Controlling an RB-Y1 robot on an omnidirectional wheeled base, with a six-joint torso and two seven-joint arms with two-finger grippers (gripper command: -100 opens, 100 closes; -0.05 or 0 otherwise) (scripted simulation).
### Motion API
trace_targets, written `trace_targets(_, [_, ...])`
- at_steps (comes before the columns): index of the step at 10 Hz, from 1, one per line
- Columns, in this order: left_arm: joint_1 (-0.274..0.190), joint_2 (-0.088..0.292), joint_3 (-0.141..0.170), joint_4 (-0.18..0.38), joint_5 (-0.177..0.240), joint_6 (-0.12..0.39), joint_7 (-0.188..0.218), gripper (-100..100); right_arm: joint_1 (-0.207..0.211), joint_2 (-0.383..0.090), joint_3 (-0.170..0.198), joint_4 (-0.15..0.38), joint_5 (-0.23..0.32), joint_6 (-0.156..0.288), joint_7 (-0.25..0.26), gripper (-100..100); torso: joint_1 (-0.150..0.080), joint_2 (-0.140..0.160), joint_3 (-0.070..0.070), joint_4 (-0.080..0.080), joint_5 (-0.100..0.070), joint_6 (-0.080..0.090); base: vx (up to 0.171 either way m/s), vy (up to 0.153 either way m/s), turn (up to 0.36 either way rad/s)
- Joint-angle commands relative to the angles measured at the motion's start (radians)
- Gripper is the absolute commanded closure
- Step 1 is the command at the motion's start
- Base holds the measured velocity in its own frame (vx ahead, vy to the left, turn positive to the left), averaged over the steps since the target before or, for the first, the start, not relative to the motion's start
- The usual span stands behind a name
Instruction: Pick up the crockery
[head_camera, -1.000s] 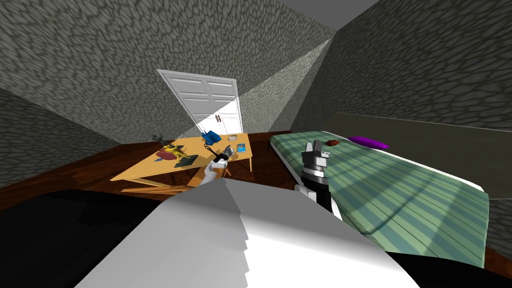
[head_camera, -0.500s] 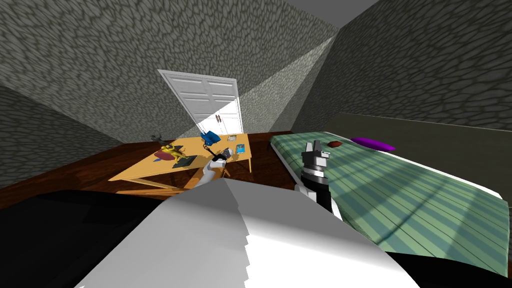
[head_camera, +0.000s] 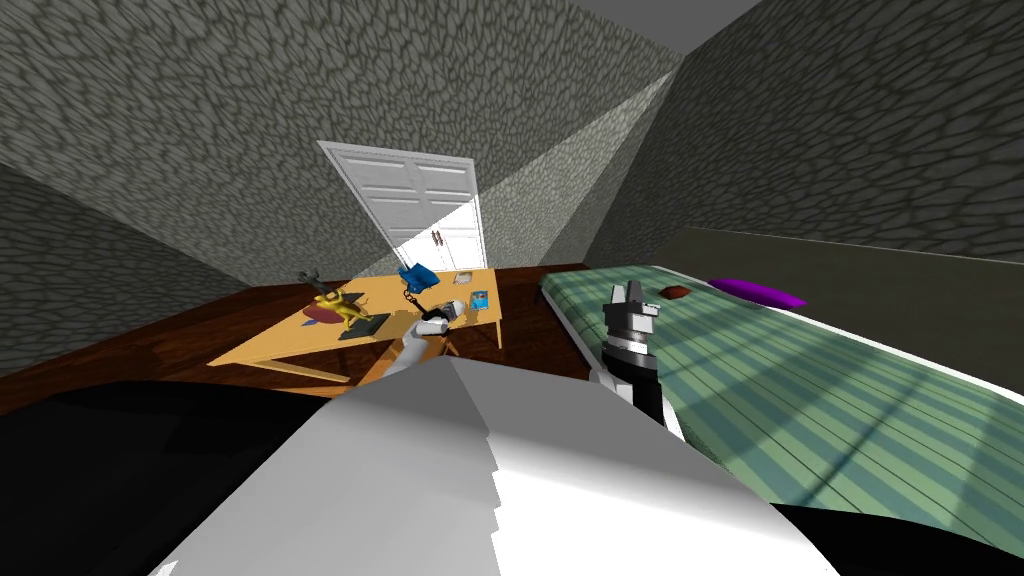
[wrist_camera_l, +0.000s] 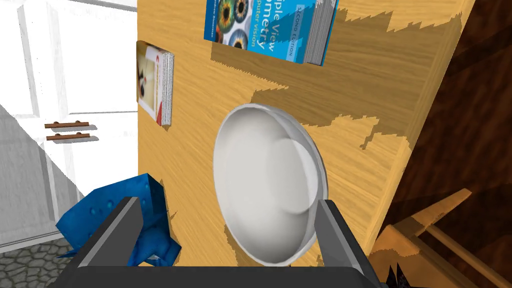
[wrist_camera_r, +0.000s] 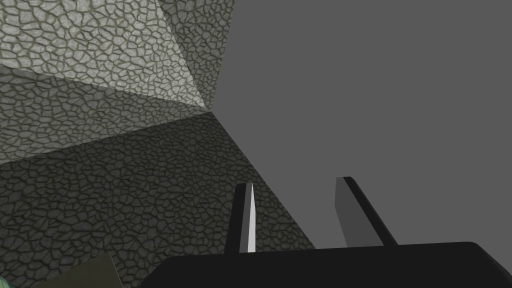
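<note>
A white bowl (wrist_camera_l: 267, 182) sits upright on the wooden table (wrist_camera_l: 195, 145) near its edge. My left gripper (wrist_camera_l: 227, 204) is open and straddles the bowl. One finger (wrist_camera_l: 332, 235) stands right at the rim, while the other finger (wrist_camera_l: 117, 230) is well clear, beside a blue crumpled object (wrist_camera_l: 125, 215). In the head view, the left gripper (head_camera: 452, 308) hovers over the table's near right part. My right gripper (head_camera: 626, 296) is raised above the bed's edge, fingers apart and empty (wrist_camera_r: 296, 182).
Two books (wrist_camera_l: 270, 25) (wrist_camera_l: 156, 82) lie on the table beyond the bowl. A yellow toy (head_camera: 340, 305) and dark items stand at the table's left. A green striped bed (head_camera: 800, 380) fills the right, and a white door (head_camera: 420, 200) is behind the table.
The whole head view has shifted a little, so I have moved forward slightly. My left hand sits a bit lower and closer over the table; the right arm holds its pose.
</note>
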Motion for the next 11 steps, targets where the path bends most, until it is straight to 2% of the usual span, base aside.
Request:
trace_targets(1, [-0.009, 0.03, 0.011, 0.048, 0.032, 0.046, -0.006, -100, 0.0, 0.0, 0.0, 0.0, 0.0, 0.0, 0.0, 0, 0.0, 0.0, 0.0, 0.0, 0.0, 0.0, 0.091, -0.038, 0.014])
trace_targets(4, [-0.025, 0.059, 0.033, 0.115, 0.063, 0.109, -0.016, -100, 0.0, 0.0, 0.0, 0.0, 0.0, 0.0, 0.0, 0, 0.0, 0.0, 0.0, 0.0, 0.0, 0.0, 0.098, -0.029, 0.019])
trace_targets(5, [-0.025, 0.059, 0.033, 0.115, 0.063, 0.114, -0.016, -100, 0.0, 0.0, 0.0, 0.0, 0.0, 0.0, 0.0, 0, 0.0, 0.001, 0.0, 0.0, 0.0, 0.0, 0.071, -0.015, 0.01])
trace_targets(6, [-0.031, 0.072, 0.043, 0.146, 0.076, 0.145, -0.021, -100, 0.0, 0.0, 0.0, 0.0, 0.0, 0.0, 0.0, 0, 0.0, 0.002, 0.001, 0.0, 0.0, 0.0, 0.082, -0.009, 0.007])
trace_targets(9, [-0.035, 0.083, 0.053, 0.174, 0.089, 0.174, -0.026, -100, 0.0, 0.0, 0.0, 0.0, 0.0, 0.0, 0.0, 0, 0.001, 0.002, 0.001, 0.001, 0.0, 0.0, 0.068, -0.007, 0.008])
trace_targets(11, [-0.041, 0.099, 0.068, 0.224, 0.111, 0.223, -0.035, -100, 0.0, 0.0, 0.0, 0.0, 0.0, 0.0, 0.0, 0, 0.001, 0.002, 0.001, 0.001, 0.0, 0.0, 0.092, -0.005, 0.007])
